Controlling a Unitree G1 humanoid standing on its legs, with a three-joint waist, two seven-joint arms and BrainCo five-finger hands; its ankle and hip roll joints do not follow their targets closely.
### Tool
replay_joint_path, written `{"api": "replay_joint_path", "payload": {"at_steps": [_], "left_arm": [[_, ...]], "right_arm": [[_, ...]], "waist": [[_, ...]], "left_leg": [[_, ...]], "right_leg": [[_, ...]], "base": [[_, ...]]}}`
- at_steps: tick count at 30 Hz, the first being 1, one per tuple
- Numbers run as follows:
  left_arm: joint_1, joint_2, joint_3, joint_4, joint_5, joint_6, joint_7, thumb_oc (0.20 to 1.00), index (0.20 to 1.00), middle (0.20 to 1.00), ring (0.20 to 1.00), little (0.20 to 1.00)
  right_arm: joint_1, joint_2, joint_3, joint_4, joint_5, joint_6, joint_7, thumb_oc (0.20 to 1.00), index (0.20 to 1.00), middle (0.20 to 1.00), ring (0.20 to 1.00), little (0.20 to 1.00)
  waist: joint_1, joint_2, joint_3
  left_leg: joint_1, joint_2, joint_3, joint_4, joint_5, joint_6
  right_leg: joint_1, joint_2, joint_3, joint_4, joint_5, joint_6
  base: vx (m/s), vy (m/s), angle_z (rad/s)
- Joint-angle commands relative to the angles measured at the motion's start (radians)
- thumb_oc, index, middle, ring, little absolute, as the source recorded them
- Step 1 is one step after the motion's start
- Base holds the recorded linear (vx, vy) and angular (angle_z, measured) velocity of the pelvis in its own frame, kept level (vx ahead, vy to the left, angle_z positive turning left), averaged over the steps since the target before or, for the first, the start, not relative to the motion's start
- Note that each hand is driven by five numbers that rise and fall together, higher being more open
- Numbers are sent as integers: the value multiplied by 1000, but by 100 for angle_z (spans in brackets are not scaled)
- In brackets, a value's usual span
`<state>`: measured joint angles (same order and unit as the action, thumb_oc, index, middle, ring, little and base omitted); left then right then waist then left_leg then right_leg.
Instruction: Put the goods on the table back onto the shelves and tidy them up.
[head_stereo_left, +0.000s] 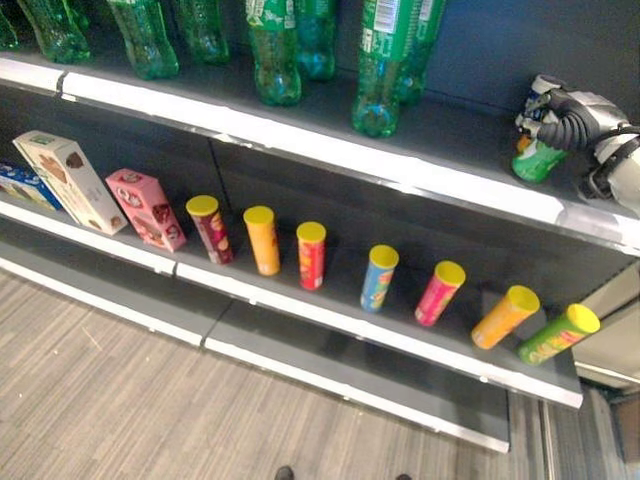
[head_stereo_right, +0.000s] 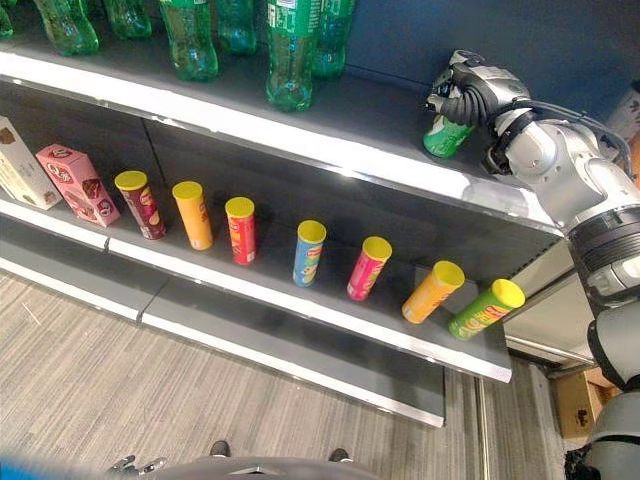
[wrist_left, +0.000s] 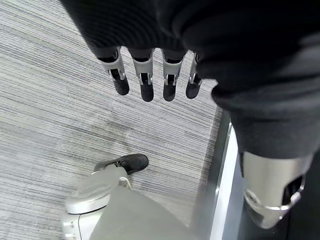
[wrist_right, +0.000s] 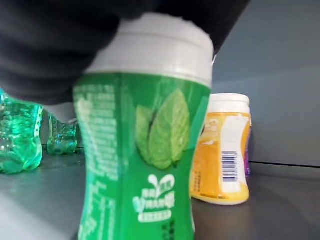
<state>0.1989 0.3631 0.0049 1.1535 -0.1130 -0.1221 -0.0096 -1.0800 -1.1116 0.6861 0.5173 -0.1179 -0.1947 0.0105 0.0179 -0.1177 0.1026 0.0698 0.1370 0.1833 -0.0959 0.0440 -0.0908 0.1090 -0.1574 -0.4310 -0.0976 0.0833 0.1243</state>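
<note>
Upper shelf (head_stereo_right: 330, 150): right robot hand (head_stereo_right: 462, 85) hides green jar's (head_stereo_right: 445, 137) top.

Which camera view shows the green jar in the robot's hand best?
The right wrist view: the green jar fills it, white lid and leaf label plain. Both eye views show it small on the upper shelf, half hidden by the right hand.

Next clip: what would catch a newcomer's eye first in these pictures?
Probably the right hand on the upper shelf, closed over the top of a small green jar, with an orange jar standing just behind it. Next, the row of yellow-lidded snack tubes along the lower shelf, then the green bottles lined up on the upper one. The left hand hangs open over the floor.
</note>
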Motion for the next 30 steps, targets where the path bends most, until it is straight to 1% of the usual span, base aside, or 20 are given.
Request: {"api": "replay_joint_path", "payload": {"at_steps": [1, 30], "left_arm": [[-40, 49, -37, 12, 0, -14, -9, 1000, 1000, 1000, 1000, 1000], [-41, 51, -40, -6, 8, -15, -13, 1000, 1000, 1000, 1000, 1000]], "right_arm": [[-115, -63, 82, 1, -4, -1, -2, 200, 200, 200, 200, 200], [-32, -97, 38, -28, -14, -3, 9, 200, 200, 200, 200, 200]], "waist": [[25, -2, 9], [17, -3, 12]], "left_leg": [[58, 118, 93, 13, -38, -108], [68, 112, 93, 15, -46, -103]], "right_leg": [[-2, -16, -14, 10, -42, 27], [7, -21, -12, 10, -42, 28]], "base": [[0, 0, 0], [0, 0, 0]]}}
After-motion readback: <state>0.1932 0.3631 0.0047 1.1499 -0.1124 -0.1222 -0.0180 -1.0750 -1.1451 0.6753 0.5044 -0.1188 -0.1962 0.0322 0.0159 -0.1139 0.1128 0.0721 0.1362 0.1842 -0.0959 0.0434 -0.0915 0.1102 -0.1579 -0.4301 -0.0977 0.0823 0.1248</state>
